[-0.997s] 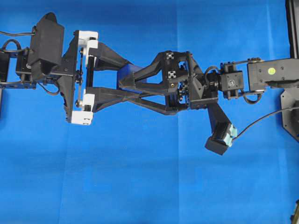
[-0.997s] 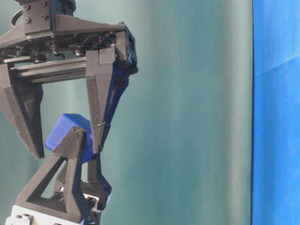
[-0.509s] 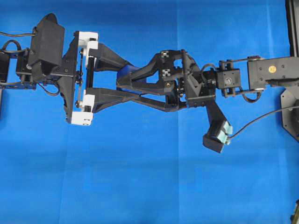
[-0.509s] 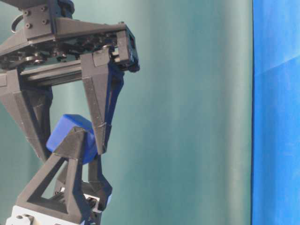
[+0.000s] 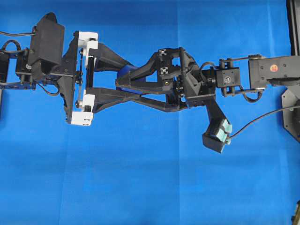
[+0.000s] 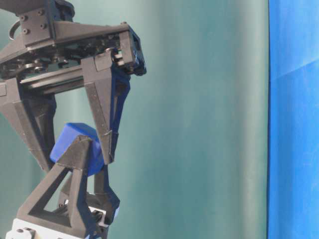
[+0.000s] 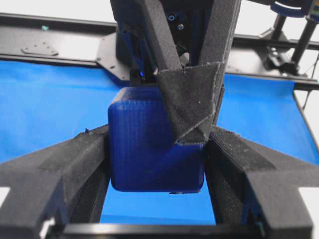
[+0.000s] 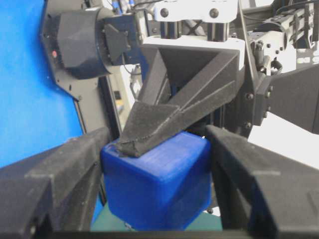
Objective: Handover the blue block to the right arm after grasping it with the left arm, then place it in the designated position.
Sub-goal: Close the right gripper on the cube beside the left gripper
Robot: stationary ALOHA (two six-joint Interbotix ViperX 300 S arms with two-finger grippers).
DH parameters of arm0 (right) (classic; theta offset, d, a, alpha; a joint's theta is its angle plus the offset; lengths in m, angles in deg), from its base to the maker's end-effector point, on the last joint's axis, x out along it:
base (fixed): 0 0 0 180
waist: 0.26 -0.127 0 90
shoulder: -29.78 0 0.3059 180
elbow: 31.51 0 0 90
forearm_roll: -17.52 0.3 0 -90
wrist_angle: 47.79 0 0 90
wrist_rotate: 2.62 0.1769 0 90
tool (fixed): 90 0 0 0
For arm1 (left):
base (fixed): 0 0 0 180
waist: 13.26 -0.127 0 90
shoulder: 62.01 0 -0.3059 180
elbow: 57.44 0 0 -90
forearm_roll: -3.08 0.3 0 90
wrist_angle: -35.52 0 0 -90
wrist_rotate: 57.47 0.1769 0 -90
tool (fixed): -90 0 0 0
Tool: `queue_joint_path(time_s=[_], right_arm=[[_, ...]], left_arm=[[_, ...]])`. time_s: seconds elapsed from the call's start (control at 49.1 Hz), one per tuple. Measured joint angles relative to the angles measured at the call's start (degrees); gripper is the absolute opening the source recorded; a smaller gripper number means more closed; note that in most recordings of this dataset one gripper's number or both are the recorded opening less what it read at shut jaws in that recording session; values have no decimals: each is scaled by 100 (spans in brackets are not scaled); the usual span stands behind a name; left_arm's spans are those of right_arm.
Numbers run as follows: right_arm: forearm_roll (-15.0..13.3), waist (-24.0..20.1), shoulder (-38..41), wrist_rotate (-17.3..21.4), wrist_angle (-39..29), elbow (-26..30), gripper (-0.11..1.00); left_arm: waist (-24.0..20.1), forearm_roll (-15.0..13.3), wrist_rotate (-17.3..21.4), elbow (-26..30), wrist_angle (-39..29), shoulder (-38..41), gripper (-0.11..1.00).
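The blue block (image 5: 125,72) hangs in the air above the cloth, held from both sides. The left gripper (image 5: 129,78), with white brackets, reaches in from the left and is shut on the block. The all-black right gripper (image 5: 123,80) comes from the right, turned crosswise to the left one, and is also shut on the block. In the left wrist view the blue block (image 7: 144,144) sits tight between my fingers, and a right finger (image 7: 192,104) lies across its front. In the right wrist view both pads press the blue block (image 8: 159,189), and a left finger (image 8: 159,122) covers its top.
Bright blue cloth (image 5: 140,178) covers the table below both arms. A black frame (image 5: 293,28) stands at the right edge, and a cable (image 5: 262,119) trails from the right wrist camera. A teal backdrop (image 6: 199,124) fills the table-level view.
The right gripper's jaws have closed from wide open onto the block and the right arm has slid slightly left. The left gripper has kept its grip and not moved.
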Motion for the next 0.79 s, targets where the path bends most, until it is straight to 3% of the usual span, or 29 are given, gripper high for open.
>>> queue_joint_path(time_s=[0.509, 0.672, 0.794], right_arm=[[0, 0, 0, 18, 0, 0, 47], [9, 26, 0, 35, -9, 0, 47], [9, 18, 0, 35, -18, 0, 47]], left_arm=[[0, -18, 9, 0, 26, 0, 50], [35, -18, 18, 0, 53, -9, 88], [44, -18, 18, 0, 62, -9, 93]])
